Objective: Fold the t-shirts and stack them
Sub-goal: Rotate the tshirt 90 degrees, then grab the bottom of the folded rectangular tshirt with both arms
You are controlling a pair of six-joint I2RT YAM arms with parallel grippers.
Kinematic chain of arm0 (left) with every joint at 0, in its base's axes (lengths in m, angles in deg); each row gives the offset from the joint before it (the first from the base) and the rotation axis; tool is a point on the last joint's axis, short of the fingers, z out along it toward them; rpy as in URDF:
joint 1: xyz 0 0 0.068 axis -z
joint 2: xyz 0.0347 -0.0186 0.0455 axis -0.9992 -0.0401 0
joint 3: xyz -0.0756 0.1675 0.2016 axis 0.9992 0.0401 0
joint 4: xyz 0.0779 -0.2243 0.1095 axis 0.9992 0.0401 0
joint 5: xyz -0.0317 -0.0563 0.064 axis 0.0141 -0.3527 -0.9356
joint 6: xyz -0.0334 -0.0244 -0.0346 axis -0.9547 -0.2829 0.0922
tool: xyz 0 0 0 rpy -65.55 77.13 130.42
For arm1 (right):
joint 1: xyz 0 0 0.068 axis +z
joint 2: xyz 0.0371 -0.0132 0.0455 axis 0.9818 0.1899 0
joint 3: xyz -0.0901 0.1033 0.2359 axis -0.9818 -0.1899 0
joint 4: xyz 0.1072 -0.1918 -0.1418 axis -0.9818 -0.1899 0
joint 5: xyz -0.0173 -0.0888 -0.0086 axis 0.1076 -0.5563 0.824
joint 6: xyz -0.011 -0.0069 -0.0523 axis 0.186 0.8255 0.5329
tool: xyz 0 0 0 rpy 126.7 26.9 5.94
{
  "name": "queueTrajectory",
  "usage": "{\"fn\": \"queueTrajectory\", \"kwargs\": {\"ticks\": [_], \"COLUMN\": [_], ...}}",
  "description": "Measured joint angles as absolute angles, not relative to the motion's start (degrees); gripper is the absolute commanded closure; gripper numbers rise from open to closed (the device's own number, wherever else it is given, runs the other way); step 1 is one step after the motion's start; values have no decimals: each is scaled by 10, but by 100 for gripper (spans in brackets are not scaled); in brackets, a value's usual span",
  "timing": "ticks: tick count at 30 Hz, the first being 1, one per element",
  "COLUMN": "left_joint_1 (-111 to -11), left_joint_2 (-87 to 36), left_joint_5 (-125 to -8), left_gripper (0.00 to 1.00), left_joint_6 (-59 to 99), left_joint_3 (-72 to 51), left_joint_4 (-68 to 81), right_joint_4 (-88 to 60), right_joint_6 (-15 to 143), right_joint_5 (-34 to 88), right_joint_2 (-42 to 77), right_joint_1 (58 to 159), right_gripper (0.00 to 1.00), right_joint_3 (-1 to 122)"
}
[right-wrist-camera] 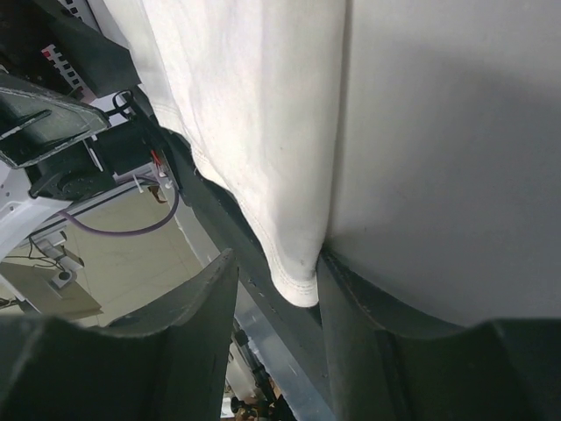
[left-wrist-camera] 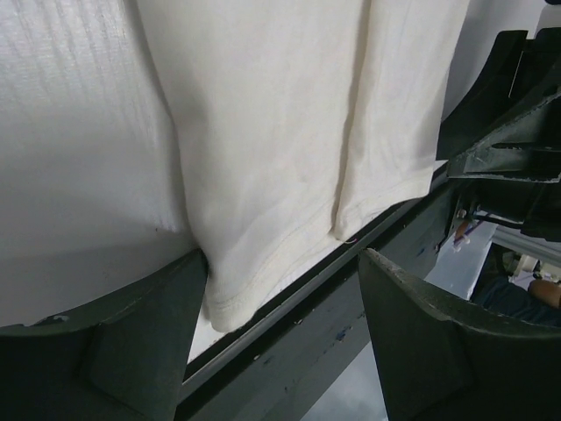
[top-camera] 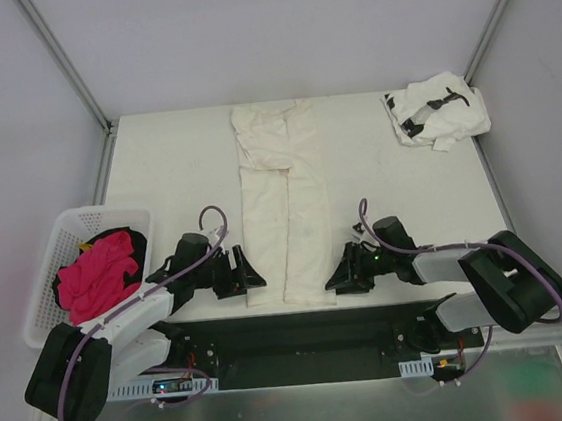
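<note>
The cream shirt (top-camera: 283, 210) is soft, floppy; grasp its near hem corners. Left fingers (left-wrist-camera: 438, 351) stand wide, right fingers (right-wrist-camera: 175, 351) narrower, neither closed.

Nothing legible; the far t-shirt (top-camera: 438, 110) bears only indecipherable black marks.

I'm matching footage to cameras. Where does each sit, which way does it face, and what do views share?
Top external: above and behind the arms, looking down on the table; left tool and right tool show.
Left wrist: on the left arm, facing the cream t-shirt at its near left hem corner; own fingers frame it.
Right wrist: on the right arm, facing its near right hem corner; own fingers show.
Shared: all three show that shirt's near hem.
</note>
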State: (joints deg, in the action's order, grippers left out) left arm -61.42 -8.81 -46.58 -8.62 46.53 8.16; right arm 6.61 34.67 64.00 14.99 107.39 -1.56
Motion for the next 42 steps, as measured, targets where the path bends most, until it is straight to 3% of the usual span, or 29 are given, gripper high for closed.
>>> {"fn": "queueTrajectory", "kwargs": {"ticks": [13,19,22,32,42], "left_joint_1": [-587,-572,-568,-561,-561], "left_joint_2": [-89,-84,-77,-12,19], "left_joint_5": [-453,-453,-454,-453,-454], "left_gripper": [29,37,38,23,24], "left_joint_6": [-122,-134,-141,-153,-155], "left_joint_3": [493,501,508,518,522], "left_joint_4": [24,16,19,76,109], "right_joint_4": [133,171,185,164,56], "right_joint_6": [293,273,263,264,286], "right_joint_5": [617,612,606,595,560], "right_joint_2": [152,172,174,124,32], "right_joint_1": [1120,1132,1132,1134,1136], "right_gripper": [55,67,66,59,58], "right_joint_3": [-38,-45,-55,-75,-77]}}
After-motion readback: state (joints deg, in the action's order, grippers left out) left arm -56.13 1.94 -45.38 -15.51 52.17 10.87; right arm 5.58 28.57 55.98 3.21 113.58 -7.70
